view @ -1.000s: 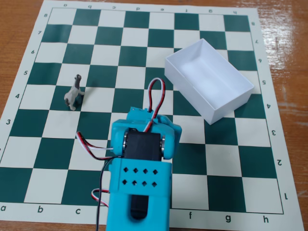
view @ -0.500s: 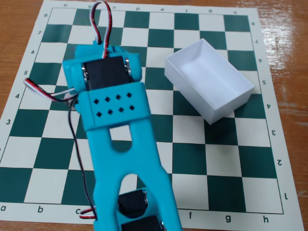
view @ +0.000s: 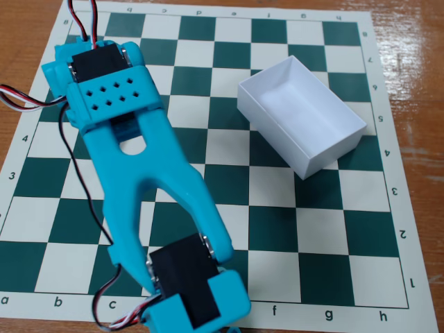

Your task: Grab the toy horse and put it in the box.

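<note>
One fixed view only, looking steeply down. Nearest the lens, at the bottom edge: a turquoise arm (view: 139, 180), its lower end a black servo block (view: 187, 284) in a turquoise housing, hanging over the d and e files of the board. From there, rising up and to the left as a forked link, then ending in a perforated turquoise plate (view: 111, 94) with a second black servo at upper left. Red, black and white wires (view: 21, 97) trailing off the left side and looping under the lower joint. No gripper in frame, so impossible to tell whether open or closed.

Beneath all that, a green-and-cream chessboard mat (view: 312, 236), flat on a brown wooden tabletop (view: 416, 41).

Farther back, right of centre: the box (view: 347, 135), white, lidless, set at a slant across several squares, well apart from the arm. Interior apparently bare white, though the near wall hides a strip of the floor.

No toy horse showing anywhere; possibly hidden under the arm.
</note>
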You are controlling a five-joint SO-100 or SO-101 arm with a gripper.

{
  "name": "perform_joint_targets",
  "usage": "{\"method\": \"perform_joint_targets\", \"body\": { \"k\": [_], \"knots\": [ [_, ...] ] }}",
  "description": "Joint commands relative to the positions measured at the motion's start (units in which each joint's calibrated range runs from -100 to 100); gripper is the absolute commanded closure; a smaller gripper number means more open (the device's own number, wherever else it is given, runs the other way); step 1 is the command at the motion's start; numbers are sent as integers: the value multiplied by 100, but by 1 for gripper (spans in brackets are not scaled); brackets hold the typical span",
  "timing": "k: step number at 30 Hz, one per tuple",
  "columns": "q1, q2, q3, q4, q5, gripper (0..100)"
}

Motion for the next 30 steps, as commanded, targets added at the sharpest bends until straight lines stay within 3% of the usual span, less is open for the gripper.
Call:
{"method": "perform_joint_targets", "body": {
  "k": [1,3,7,9,15,30],
  "knots": [
    [-34,17,-43,-53,24,66],
    [-41,17,121,-36,29,66],
    [-106,194,194,-36,14,56],
    [-113,371,130,-103,14,46],
    [-98,1061,-307,-286,63,44],
    [-191,1866,358,-2063,48,39]
  ]
}}
